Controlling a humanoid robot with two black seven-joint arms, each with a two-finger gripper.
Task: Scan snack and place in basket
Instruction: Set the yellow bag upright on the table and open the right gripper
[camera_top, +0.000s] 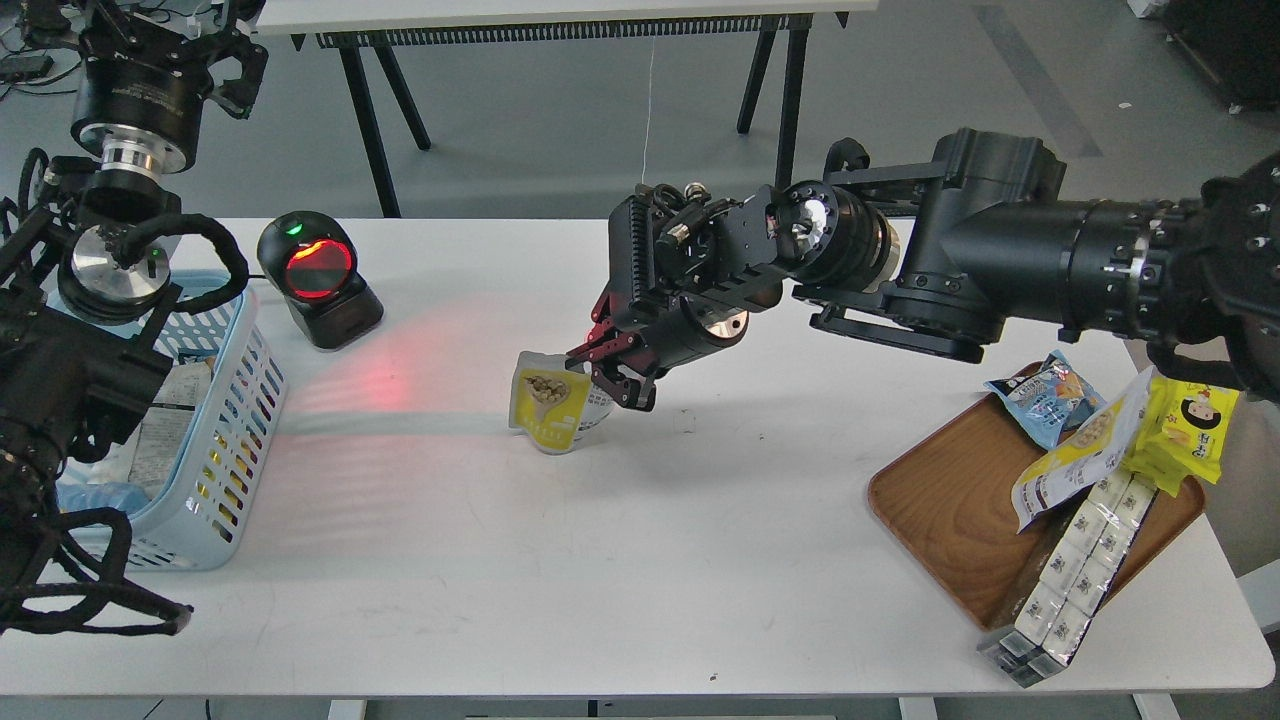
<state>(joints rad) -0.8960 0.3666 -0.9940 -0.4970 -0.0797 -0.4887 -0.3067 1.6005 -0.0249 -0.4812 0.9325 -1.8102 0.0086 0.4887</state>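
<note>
The snack (548, 402), a yellow and white-grey pouch with round beige pieces pictured, hangs nearly upright at mid table, its face turned left toward the scanner. Its bottom edge is at or just above the tabletop; I cannot tell which. My right gripper (594, 368) is shut on the pouch's upper right edge. The light blue slotted basket (232, 400) stands at the table's left edge with several packs inside. My left gripper (150, 50) is up at the far left above the basket, dark and end-on, its fingers not distinguishable.
A black barcode scanner (318, 276) at the back left glows red and throws red light across the table. A wooden tray (950, 505) at the right holds a second yellow pouch (1080, 450), a blue bag (1045, 395), a bright yellow cartoon pack (1192, 420) and white boxes (1070, 580).
</note>
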